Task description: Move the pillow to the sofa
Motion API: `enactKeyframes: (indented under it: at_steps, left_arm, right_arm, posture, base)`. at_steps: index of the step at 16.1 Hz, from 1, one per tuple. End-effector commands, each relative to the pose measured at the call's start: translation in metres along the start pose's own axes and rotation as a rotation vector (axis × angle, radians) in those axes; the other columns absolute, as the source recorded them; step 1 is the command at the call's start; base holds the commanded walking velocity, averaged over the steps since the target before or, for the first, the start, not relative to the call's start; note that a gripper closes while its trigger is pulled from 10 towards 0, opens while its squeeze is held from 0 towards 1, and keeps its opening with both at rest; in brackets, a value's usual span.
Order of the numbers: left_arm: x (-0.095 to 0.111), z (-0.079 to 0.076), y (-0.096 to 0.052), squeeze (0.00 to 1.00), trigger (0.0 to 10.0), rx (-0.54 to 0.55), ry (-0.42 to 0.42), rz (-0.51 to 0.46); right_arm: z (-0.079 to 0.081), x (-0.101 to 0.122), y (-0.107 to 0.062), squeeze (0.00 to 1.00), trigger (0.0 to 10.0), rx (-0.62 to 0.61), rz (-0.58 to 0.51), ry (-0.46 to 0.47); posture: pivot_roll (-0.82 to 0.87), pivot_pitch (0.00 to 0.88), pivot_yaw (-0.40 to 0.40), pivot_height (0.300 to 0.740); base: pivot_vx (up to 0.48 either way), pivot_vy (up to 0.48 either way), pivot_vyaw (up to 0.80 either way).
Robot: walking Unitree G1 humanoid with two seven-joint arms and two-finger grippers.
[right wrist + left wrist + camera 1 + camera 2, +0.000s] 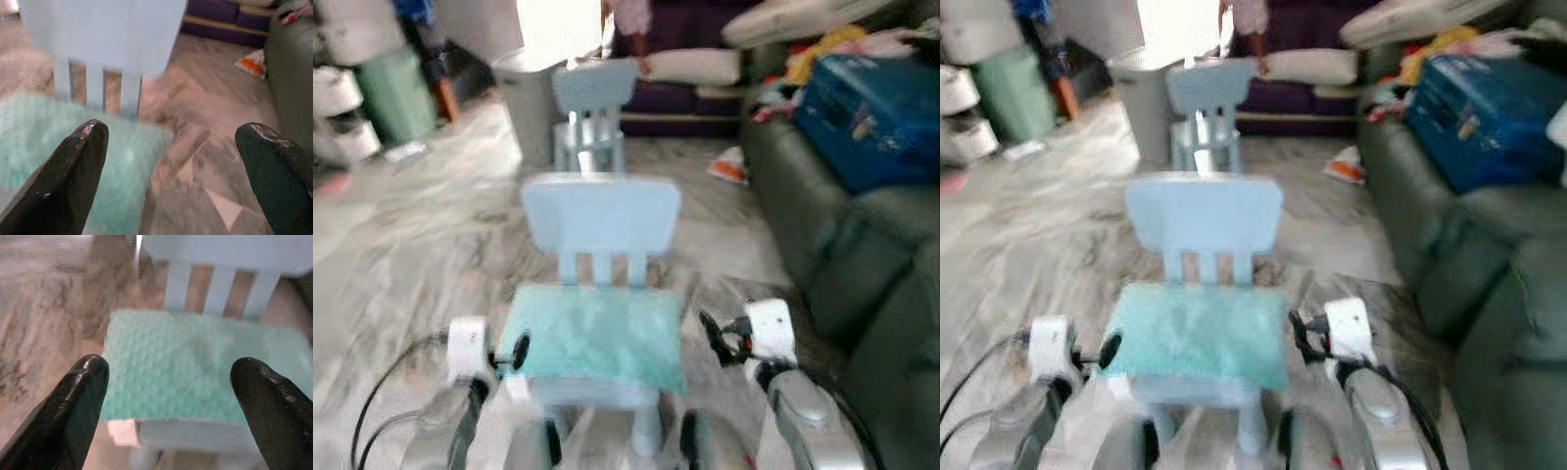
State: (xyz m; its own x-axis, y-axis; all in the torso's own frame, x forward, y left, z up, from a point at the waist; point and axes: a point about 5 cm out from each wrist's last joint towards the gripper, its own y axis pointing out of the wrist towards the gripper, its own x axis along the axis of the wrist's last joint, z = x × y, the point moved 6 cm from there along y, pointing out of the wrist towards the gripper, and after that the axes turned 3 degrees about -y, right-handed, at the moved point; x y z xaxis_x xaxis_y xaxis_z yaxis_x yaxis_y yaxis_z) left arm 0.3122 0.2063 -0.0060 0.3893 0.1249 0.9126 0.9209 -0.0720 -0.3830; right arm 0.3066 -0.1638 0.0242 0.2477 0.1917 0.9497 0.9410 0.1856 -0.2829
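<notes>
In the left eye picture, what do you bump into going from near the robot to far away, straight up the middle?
Mint green pillow → back of the near light blue chair → second light blue chair → dark purple sofa at the far end.

Pillow (195, 367) soft mint cloth, dimpled nap. Chair (600, 217) smooth matt pale-blue plastic. Floor (421, 235) polished veined marble. Sofa (862, 264) dark green leather-like, slight sheen. Tool fingers (78, 401) glossy black.
</notes>
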Motion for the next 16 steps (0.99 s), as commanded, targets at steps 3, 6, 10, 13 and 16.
enactKeyframes:
  at_steps: [3, 6, 10, 13, 16]
  left_arm:
    - [-0.0128, 0.0071, -0.0063, 0.0, 10.0, 0.023, 0.006, 0.038]
    - [-0.0132, 0.007, -0.0066, 0.0, 10.0, 0.026, 0.008, 0.038]
    - [-0.0139, 0.0075, -0.0068, 0.0, 10.0, 0.03, 0.012, 0.039]
    - [-0.0117, 0.0085, -0.0065, 0.0, 10.0, 0.035, 0.019, 0.034]
    - [-0.0111, 0.0091, -0.0065, 0.0, 10.0, 0.041, 0.022, 0.03]
  right_arm:
    - [0.001, 0.0136, 0.0075, 0.0, 10.0, 0.008, -0.034, -0.009]
    - [0.0006, 0.0138, 0.0079, 0.0, 10.0, 0.007, -0.036, -0.01]
    - [0.0009, 0.0145, 0.0096, 0.0, 10.0, 0.007, -0.037, -0.009]
    - [0.0013, 0.0156, 0.0107, 0.0, 10.0, 0.008, -0.04, -0.009]
    - [0.0015, 0.016, 0.0112, 0.0, 10.0, 0.01, -0.042, -0.01]
  posture:
    - [-0.1, 0.0, 0.019, 0.517]
    - [-0.1, 0.0, 0.019, 0.489]
    - [-0.1, 0.0, 0.02, 0.451]
    - [-0.1, 0.0, 0.019, 0.418]
    - [-0.1, 0.0, 0.018, 0.385]
  base:
    - [0.0, 0.0, 0.0]
    - [0.0, 0.0, 0.0]
    - [0.0, 0.0, 0.0]
    - [0.0, 0.0, 0.0]
    - [0.0, 0.0, 0.0]
